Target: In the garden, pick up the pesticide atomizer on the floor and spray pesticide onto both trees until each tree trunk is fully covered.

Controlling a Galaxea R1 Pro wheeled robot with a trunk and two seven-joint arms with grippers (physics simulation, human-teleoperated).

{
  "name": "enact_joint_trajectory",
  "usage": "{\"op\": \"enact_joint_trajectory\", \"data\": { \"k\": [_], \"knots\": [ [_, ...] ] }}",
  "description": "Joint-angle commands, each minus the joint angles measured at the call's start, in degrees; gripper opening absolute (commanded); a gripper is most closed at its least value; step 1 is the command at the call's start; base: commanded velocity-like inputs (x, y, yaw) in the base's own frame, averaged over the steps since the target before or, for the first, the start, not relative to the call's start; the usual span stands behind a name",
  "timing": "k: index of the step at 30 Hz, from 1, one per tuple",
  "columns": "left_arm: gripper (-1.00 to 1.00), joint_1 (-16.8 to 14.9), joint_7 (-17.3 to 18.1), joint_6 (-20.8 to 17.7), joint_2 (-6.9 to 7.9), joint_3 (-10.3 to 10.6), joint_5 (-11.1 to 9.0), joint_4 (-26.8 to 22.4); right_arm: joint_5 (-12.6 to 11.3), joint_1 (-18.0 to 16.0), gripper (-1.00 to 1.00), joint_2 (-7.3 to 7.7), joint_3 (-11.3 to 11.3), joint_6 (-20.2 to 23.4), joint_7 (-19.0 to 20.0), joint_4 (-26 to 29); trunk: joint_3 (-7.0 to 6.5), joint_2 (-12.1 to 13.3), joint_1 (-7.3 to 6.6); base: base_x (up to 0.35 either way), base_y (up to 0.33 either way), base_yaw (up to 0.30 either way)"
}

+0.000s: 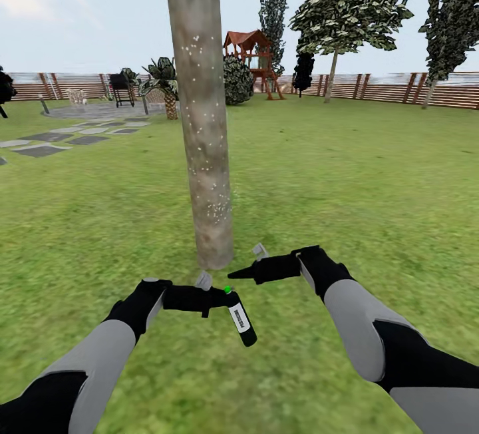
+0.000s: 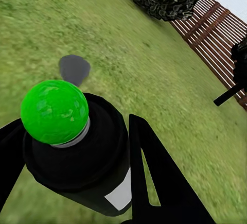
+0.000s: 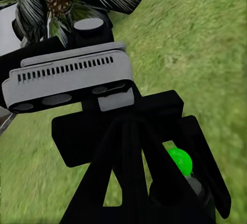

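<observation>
- Left gripper (image 1: pixel 216 297) clamped on atomizer (image 1: pixel 241 319) at its neck; bottle hangs tilted below fingers, trunk (image 1: pixel 203 121) just ahead.
- Right gripper (image 1: pixel 241 273) empty; jaw state unclear.
- Bottle looks light, rigid, slick: grip body.

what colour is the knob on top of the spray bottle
Bright green, clearest in the left wrist view: the knob caps the black pesticide atomizer.

A short palm (image 1: pixel 163 84) stands at the far edge of the lawn, beside a black grill (image 1: pixel 121 88) and a white chair (image 1: pixel 76 95) on a paved patch. A rounded dark bush (image 1: pixel 237 79) sits just in front of the wooden playhouse (image 1: pixel 249 54). Narrow dark conifers (image 1: pixel 273 11) rise near the slatted fence (image 1: pixel 392 86), under a pale cloudy sky (image 1: pixel 80 8).
</observation>
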State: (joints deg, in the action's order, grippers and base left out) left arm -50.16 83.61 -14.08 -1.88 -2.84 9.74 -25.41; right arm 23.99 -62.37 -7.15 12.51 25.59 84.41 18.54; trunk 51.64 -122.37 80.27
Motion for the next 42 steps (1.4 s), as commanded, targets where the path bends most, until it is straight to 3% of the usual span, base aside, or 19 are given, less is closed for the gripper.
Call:
{"op": "enact_joint_trajectory", "data": {
  "k": [1,8,42],
  "knots": [
    [-1.0,0.0,0.3,-0.6,-0.05,-0.3,0.5,-0.1,0.6,0.0,-1.0,-0.06,0.5,0.6,0.3,0.0,0.05,0.0,-0.01,0.0,0.0,0.0],
    [-1.0,0.0,0.3,-0.7,-0.05,-0.3,0.4,-0.1,0.8,0.1,-1.0,-0.05,0.4,0.4,0.2,-3.7,0.05,0.0,-0.01,0.0,0.0,0.0],
    [-1.0,0.0,0.3,-0.7,-0.14,-0.3,0.4,-0.1,0.8,0.1,-1.0,0.03,0.4,0.6,-0.1,-3.8,0.05,0.0,-0.01,0.0,0.0,0.0]
  ]
}}
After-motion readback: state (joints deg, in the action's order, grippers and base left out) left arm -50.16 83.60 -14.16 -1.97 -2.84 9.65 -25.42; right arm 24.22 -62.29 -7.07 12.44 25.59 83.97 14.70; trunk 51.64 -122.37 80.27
